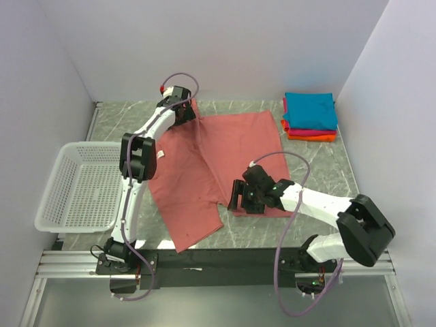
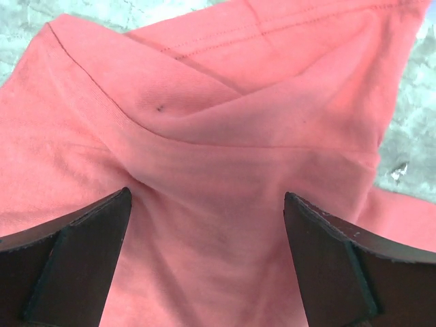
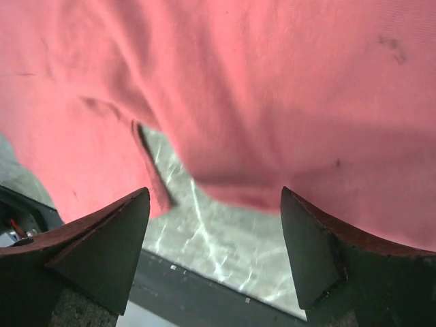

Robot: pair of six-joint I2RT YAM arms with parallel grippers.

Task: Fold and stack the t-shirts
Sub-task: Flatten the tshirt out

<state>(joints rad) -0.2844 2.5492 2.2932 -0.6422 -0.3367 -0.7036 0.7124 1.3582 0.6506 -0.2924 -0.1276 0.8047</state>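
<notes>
Top external view: the salmon-red short-sleeved cloth t-shirt lies rumpled and partly doubled over on the grey marbled table. To fold cleanly, I judge both tools should pinch their edges squarely and lift together. The left tool at the far corner and the right tool at the near hem both gape wide, empty.

Table, viewed from above. A spread shirt lies across the middle. Its far edge runs near the back wall, and its near left corner lies close to the mounting rail along the near edge. A stack of folded shirts, one on another, sits in the far right corner, apart from the spread shirt. A basket stands at the left edge, just left of the left arm. The left gripper is over the spread shirt's far left corner. The right gripper is at its near right edge, with bare table on its near side.
</notes>
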